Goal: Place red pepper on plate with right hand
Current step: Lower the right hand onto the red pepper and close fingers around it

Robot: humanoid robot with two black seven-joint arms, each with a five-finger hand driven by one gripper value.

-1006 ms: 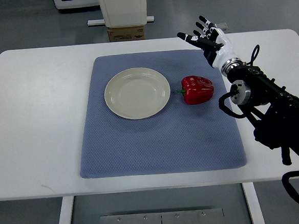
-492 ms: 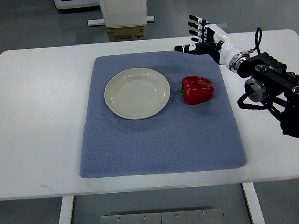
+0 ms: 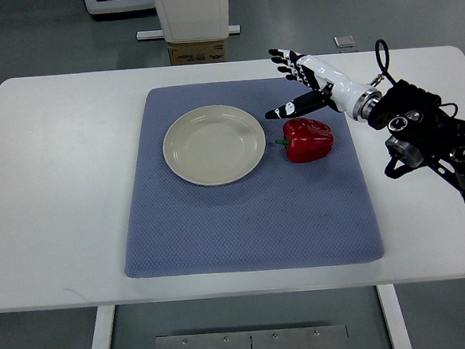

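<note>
A white bench (image 3: 66, 194) carries a blue mat (image 3: 243, 214), where a cream plate (image 3: 214, 144) sits left of the red pepper (image 3: 307, 138), the 2 lying near each other but apart. The right hand (image 3: 306, 85), raised above the mat's far corner 1 second earlier, has swung lower and leftward and now hovers just behind the pepper, fingers (image 3: 282, 58) spread and holding nothing, thumb pointing toward its stem.

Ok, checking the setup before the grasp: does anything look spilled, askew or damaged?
Nothing stands out. The red pepper lies intact on the blue mat beside the empty plate; the open right hand hovers just behind it.
</note>
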